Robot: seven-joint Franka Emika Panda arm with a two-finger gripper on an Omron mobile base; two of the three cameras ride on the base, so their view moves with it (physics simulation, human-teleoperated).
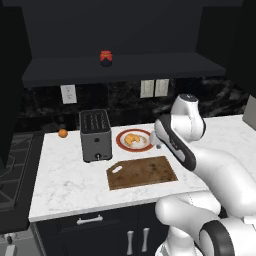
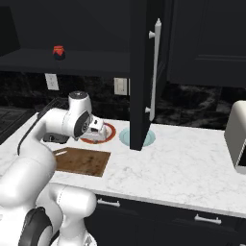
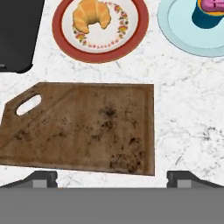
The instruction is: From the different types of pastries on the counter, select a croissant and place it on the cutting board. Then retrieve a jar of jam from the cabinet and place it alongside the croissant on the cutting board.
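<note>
The golden croissant (image 3: 91,13) lies on a round red-rimmed plate (image 3: 131,39), behind the dark-brown cutting board (image 3: 83,127), which has nothing on it. The pink-frosted cupcake (image 3: 211,9) in its blue wrapper stands on a pale blue plate (image 3: 183,35) to the right. My gripper (image 3: 113,179) hangs open above the board's near edge, with its fingertips (image 3: 42,178) wide apart and nothing between them. From the base I see the croissant (image 1: 132,138), the board (image 1: 142,172), and the red jar of jam (image 1: 105,57) on the dark cabinet shelf (image 1: 125,67). The hand (image 2: 97,130) hovers by the plate.
A black toaster (image 1: 95,134) stands left of the plate, with a small orange fruit (image 1: 62,133) beyond it. An open dark cabinet door (image 2: 144,72) hangs over the marble counter (image 2: 182,163). A white appliance (image 2: 238,137) sits at the far right. A stove (image 1: 12,165) lies left of the counter.
</note>
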